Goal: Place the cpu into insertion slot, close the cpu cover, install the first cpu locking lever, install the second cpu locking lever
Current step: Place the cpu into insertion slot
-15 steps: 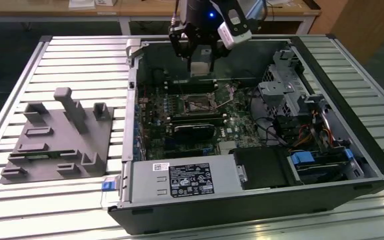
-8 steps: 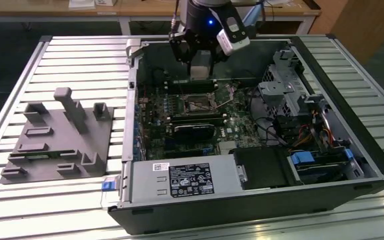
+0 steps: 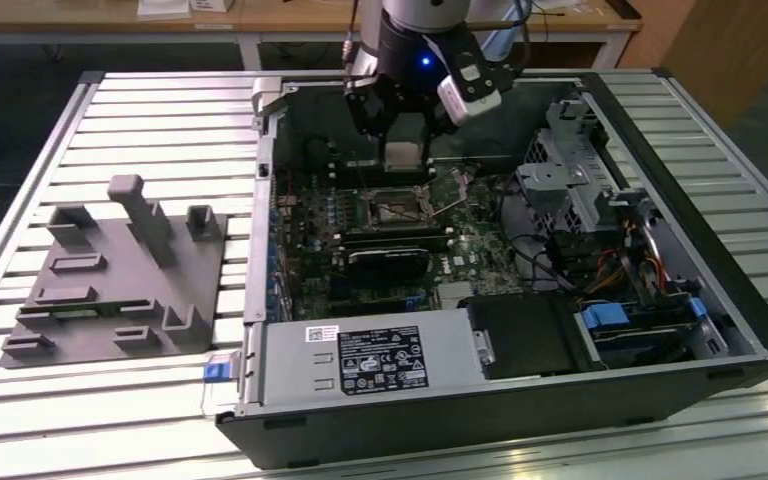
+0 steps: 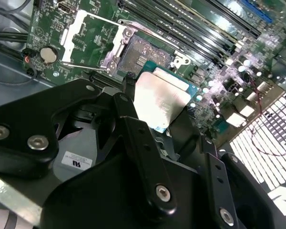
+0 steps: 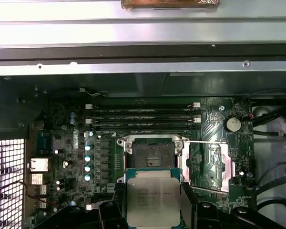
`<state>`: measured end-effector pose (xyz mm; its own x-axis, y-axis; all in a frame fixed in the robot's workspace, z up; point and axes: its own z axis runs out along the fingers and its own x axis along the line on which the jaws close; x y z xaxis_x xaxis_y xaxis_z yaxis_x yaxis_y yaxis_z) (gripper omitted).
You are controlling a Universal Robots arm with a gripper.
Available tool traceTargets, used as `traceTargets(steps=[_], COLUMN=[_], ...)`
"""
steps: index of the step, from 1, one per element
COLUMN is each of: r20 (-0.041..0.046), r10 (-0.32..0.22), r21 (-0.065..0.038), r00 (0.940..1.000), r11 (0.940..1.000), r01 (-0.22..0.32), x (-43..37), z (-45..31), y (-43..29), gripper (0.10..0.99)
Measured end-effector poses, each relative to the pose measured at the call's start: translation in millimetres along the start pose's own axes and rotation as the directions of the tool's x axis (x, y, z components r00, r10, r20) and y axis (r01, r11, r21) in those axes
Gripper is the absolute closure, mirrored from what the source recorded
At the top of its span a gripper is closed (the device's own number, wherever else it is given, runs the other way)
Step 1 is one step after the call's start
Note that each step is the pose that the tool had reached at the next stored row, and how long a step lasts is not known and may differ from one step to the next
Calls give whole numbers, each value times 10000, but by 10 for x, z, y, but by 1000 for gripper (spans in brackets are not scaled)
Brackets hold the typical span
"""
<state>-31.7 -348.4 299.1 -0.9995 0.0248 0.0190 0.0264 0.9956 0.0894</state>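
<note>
We see the arm's black claw [image 3: 403,150] clamped on the cpu [image 3: 402,156], a small flat square chip with a pale silvery-grey metal top. Its two dark fingers [image 5: 113,210] press against opposite edges of the chip. In both wrist views the chip is held up off the green motherboard [image 5: 66,143], close to the insertion slot [image 5: 152,152], a square black socket with a dark centre and silver metal rim. The slot stands open, its dark centre showing. The cpu cover [image 5: 212,160], a thin square silver frame plate with a large window, is swung off the slot and sits to one side of it.

In the exterior view the claw hangs over the far part of the open black computer case [image 3: 491,410], just beyond the slot. The case lies on a slatted metal worktop [image 3: 157,120], and a grey moulded fixture block [image 3: 117,280] rests on the exterior view's left.
</note>
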Motion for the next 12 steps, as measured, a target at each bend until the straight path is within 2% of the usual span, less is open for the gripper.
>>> traceTargets(steps=[12], r20=[-1], r10=[0], r21=[1], r00=[10000], r11=[10000], r01=[0], x=[-32], z=[219], y=[-2], gripper=[545])
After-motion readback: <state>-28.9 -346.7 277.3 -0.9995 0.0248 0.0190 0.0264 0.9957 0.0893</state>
